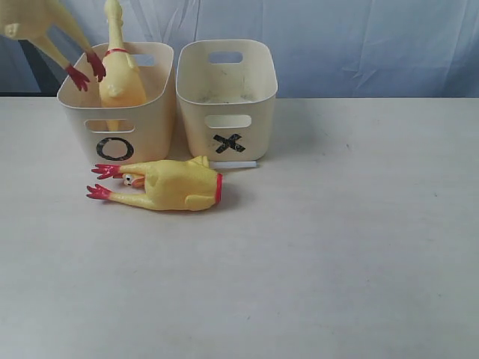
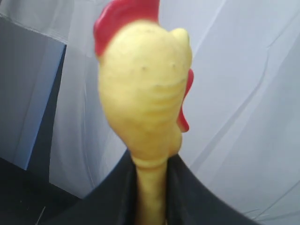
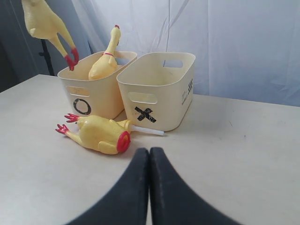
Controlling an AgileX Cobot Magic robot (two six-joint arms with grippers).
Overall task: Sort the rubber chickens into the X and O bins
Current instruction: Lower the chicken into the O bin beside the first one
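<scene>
My left gripper (image 2: 151,166) is shut on the neck of a long rubber chicken (image 2: 145,89), whose head fills the left wrist view. That chicken (image 1: 37,26) hangs above the O bin's (image 1: 150,127) left rim, red feet lowest. A second long chicken (image 1: 120,78) stands in the O bin, neck up. The shorter chicken (image 1: 171,185) lies on the table in front of the O bin. The X bin (image 1: 258,123) holds no chicken. My right gripper (image 3: 149,152) is shut and empty, high over the table, facing the short chicken (image 3: 101,135) and both bins.
A thin white stick (image 1: 233,164) lies on the table at the foot of the X bin. The two bins stand side by side at the table's back edge before a pale curtain (image 1: 359,37).
</scene>
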